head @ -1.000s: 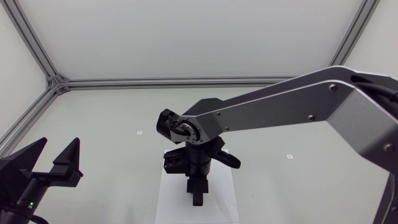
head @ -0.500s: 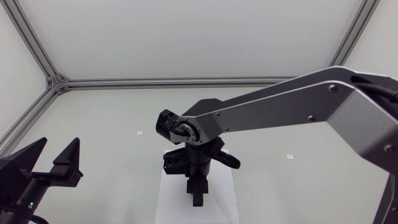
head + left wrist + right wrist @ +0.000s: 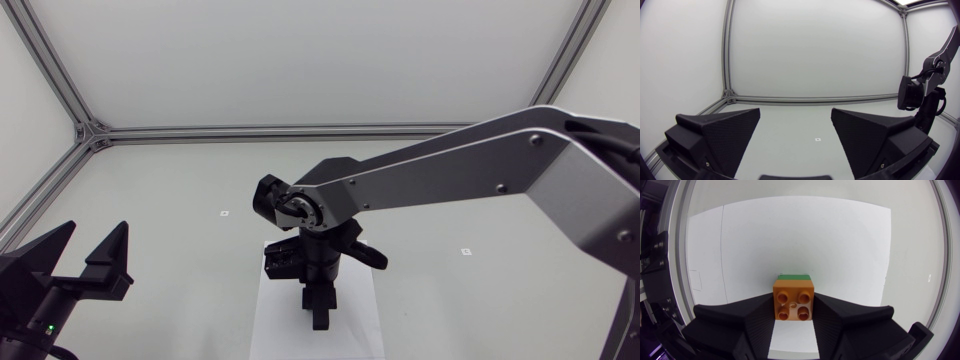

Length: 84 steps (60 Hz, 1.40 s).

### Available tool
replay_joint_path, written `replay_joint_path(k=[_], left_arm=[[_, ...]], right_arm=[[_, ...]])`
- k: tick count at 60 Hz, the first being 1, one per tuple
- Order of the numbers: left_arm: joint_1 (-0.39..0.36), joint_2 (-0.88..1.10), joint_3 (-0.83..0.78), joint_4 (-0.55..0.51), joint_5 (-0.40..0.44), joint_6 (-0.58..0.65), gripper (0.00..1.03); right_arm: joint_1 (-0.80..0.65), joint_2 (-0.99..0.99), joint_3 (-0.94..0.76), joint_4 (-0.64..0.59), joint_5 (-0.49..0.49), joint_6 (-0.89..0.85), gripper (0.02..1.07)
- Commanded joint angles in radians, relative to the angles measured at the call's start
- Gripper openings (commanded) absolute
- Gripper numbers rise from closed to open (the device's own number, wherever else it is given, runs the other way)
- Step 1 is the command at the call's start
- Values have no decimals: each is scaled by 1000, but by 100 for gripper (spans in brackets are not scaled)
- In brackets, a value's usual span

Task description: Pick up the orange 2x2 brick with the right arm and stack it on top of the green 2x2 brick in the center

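Table: nothing on it has changed over the last second.
Right arm: comes in from 3 o'clock and reaches to the middle. It has only crept a touch, so I am settling rather than travelling.
White sheet: lies toward 6 o'clock from the table's centre, directly under my wrist.
Left gripper: parked at 8 o'clock, fingers spread wide with nothing between them, unmoved.
Right gripper: points down over the sheet, clenched on the orange brick from both sides.
Orange brick: studs up between my fingers.
Green brick: only a thin edge shows just beyond the orange one, so the two are lined up.
Meaning: placement seems at hand. I cannot tell whether the orange brick is already seated or just above.
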Motion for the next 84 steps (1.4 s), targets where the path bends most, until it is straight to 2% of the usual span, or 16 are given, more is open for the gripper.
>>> replay_joint_path(k=[1, 45, 49, 53, 63, 71, 84], left_arm=[[2, -8, -41, -14, 4, 13, 99], [2, -8, -41, -15, 4, 13, 99], [2, -8, -41, -15, 4, 13, 99], [2, -8, -41, -14, 4, 13, 99], [2, -8, -41, -15, 4, 13, 99], [2, -8, -41, -15, 4, 13, 99], [2, -8, -41, -15, 4, 13, 99]], right_arm=[[2, 13, -26, 5, 1, -26, 45], [11, 11, -42, 11, 1, -26, 45], [11, 7, -40, 11, 1, -26, 55], [11, 5, -39, 11, 2, -23, 61], [9, 0, -36, 11, 2, -18, 87], [8, -10, -36, 8, 4, -17, 102], [3, -69, -34, -6, 4, -14, 102]])
